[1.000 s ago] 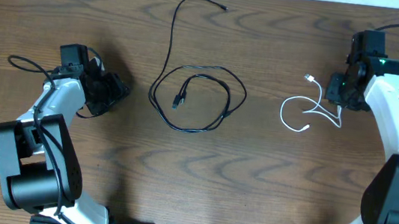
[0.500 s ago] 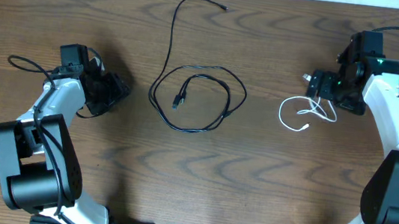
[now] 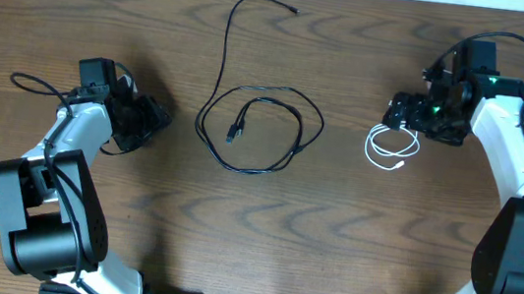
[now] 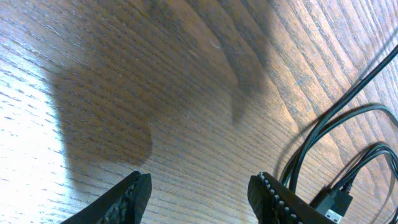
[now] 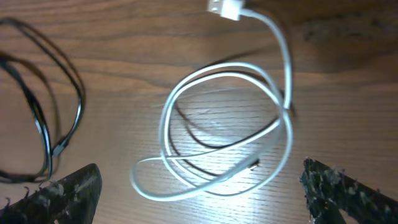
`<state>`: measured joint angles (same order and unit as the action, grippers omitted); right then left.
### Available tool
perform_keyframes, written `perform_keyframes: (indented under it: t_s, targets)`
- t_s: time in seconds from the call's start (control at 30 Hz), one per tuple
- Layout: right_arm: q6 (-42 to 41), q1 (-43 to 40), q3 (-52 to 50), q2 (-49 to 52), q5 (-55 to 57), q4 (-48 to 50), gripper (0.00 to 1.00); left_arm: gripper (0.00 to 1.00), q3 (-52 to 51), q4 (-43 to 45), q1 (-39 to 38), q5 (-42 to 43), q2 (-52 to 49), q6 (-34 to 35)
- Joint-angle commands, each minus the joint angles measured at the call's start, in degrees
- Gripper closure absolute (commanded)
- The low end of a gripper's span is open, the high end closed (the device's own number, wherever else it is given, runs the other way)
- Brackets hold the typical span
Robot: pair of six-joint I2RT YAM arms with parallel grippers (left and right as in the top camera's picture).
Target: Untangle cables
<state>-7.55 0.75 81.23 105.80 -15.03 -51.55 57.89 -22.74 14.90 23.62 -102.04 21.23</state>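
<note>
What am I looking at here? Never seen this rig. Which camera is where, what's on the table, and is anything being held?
This is a robot with a left arm and a right arm at a wooden table. Each arm ends in a two-finger tool. One picture comes from a fixed camera overhead. The other two come from cameras on the wrists, looking past each tool's own fingers.

Two things lie on the table. A long black cable is loosely coiled in the middle, with one end trailing toward the far edge. A short white cable is looped on itself at the right. The two lie apart.

The right tool hangs wide open above the white cable, holding nothing. The left tool is open over bare wood, also empty, with the black cable off to its side.
</note>
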Motion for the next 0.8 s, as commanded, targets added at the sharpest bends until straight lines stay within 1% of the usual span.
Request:
perform_keyframes:
  t_s: [0.0, 0.23, 0.27, 0.3, 0.37, 0.4, 0.43, 0.6, 0.77]
  targets:
    - [3.5, 1.18, -0.42, 0.28, -1.88, 0.02, 0.01, 0.44, 0.83, -0.33, 0.15, -0.28, 0.98, 0.55]
    - [4.04, 3.19, -0.44, 0.31, -1.86, 0.39, 0.01, 0.44, 0.83, -0.33, 0.13, -0.28, 0.98, 0.55]
    - [4.04, 3.45, -0.44, 0.31, -1.86, 0.55, 0.04, 0.44, 0.83, -0.33, 0.15, -0.28, 0.98, 0.57]
    - [4.04, 3.72, -0.46, 0.28, -1.86, 0.68, 0.12, 0.44, 0.83, -0.33, 0.15, -0.28, 0.98, 0.55]
    - [4.02, 4.31, -0.46, 0.31, -1.86, 1.14, 0.32, 0.44, 0.83, -0.33, 0.15, -0.28, 0.98, 0.55]
    - [4.02, 4.59, -0.46, 0.31, -1.86, 1.36, 0.37, 0.44, 0.83, -0.33, 0.15, -0.28, 0.98, 0.55]
    - [4.02, 4.98, -0.46, 0.31, -1.86, 1.73, 0.4, 0.44, 0.83, -0.33, 0.13, -0.28, 0.98, 0.57]
    - [4.0, 6.73, -0.48, 0.31, -1.86, 3.56, 0.4, 0.44, 0.83, -0.33, 0.15, -0.28, 0.98, 0.55]
    - [4.0, 8.02, -0.48, 0.31, -1.66, 5.09, 0.34, 0.44, 0.83, -0.33, 0.15, -0.28, 0.98, 0.57]
